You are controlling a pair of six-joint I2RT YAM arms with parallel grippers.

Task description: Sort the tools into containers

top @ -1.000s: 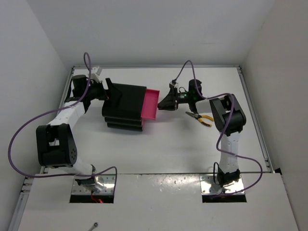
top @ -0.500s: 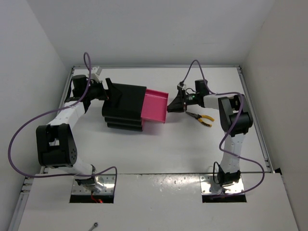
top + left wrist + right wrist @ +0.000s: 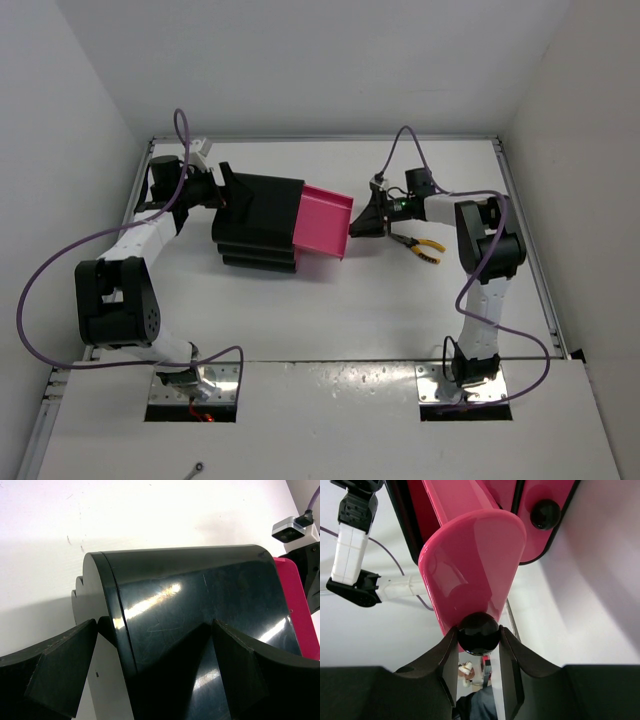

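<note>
The black cabinet (image 3: pixel 258 215) stands at the left middle of the table, and its top pink drawer (image 3: pixel 322 222) is pulled out to the right. My right gripper (image 3: pixel 360 226) is shut on that drawer's round black knob (image 3: pixel 478 632), one finger on each side. A lower drawer's knob (image 3: pixel 545 513) shows beyond it. Yellow-handled pliers (image 3: pixel 418 245) lie on the table just right of the right gripper. My left gripper (image 3: pixel 226 195) is open and straddles the cabinet's (image 3: pixel 190 605) back end, its fingers (image 3: pixel 60 667) wide apart.
Raised rails run along the table's side edges (image 3: pixel 525 240). The arms' cables loop above the surface. A small metal item (image 3: pixel 197 467) lies on the near platform by the left base.
My right gripper has drawn the top drawer out to the right by its knob. The left arm and the pliers have stayed where they were.
</note>
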